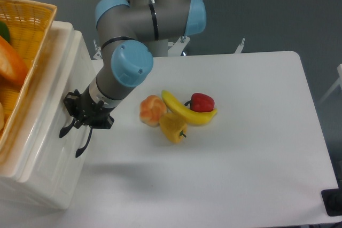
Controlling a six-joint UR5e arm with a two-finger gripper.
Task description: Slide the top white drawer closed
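The white cabinet (pixel 51 148) stands at the left edge, seen from above. Its glossy white front face, where the top white drawer (pixel 68 78) sits, faces right toward the table. I cannot make out the seam between the upper and lower drawer, or how far the top one stands out. My gripper (pixel 72 141) hangs right against that front face, pointing down and left. Its two black fingers (pixel 83 143) stand apart with nothing between them. A curved black piece (pixel 65 130) at the face may be a finger or the handle.
A wicker basket (pixel 32 36) with orange fruit rests on top of the cabinet. In the middle of the white table (pixel 256 158) lie a peach-coloured fruit (pixel 152 109), a banana (pixel 184 111), a red pepper (pixel 202 101) and a yellow pepper (pixel 173 127), close to the arm's elbow.
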